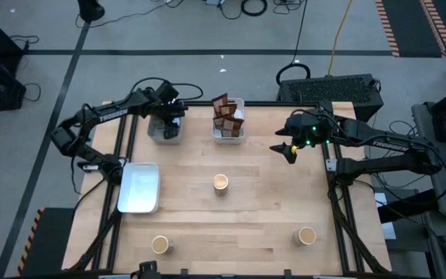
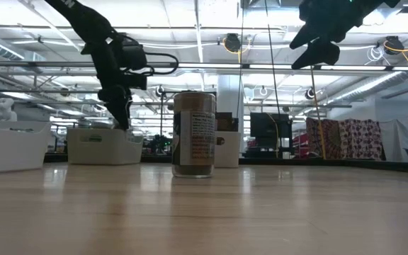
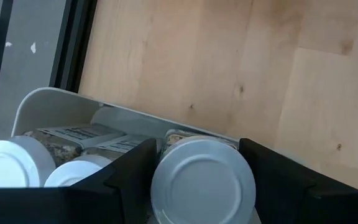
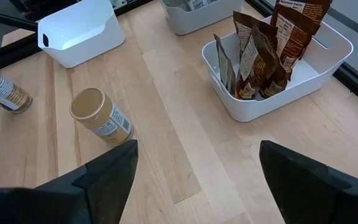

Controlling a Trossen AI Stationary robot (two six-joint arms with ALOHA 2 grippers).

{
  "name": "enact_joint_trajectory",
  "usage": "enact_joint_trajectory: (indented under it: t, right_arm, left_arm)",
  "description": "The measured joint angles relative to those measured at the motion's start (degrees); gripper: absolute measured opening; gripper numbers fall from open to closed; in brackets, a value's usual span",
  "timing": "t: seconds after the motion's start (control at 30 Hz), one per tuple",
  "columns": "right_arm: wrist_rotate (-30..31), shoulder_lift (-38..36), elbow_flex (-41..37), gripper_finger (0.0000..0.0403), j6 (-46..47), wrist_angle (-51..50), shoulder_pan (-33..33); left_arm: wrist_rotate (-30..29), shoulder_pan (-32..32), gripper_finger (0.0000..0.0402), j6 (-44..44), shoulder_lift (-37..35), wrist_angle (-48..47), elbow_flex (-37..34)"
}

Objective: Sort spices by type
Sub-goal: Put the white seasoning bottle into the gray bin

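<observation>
Jars with tan lids, three of them (image 1: 159, 245) (image 1: 307, 235) (image 1: 221, 182), stand loose on the table, unsorted; one tray (image 1: 138, 187) is empty. Farther back, packets (image 1: 227, 115) fill their tray. The left gripper (image 1: 169, 122) holds a white-lidded jar (image 3: 202, 180) in the far tray (image 1: 165, 136). The right gripper (image 1: 289, 152) hovers wide open.

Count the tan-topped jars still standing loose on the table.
3: one tan-topped jar at the table's middle, one near the front edge on the left arm's side, one toward the front on the right arm's side. None looks hidden.
</observation>
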Motion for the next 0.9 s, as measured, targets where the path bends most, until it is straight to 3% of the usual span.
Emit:
enact_joint_trajectory:
  t: [0.9]
  right_arm:
    - [0.0,0.0,0.0,0.0320,0.2,0.0,0.0]
  left_arm:
    - [-4.5,-0.9,0.0231,3.4,0.0,-4.6,0.0]
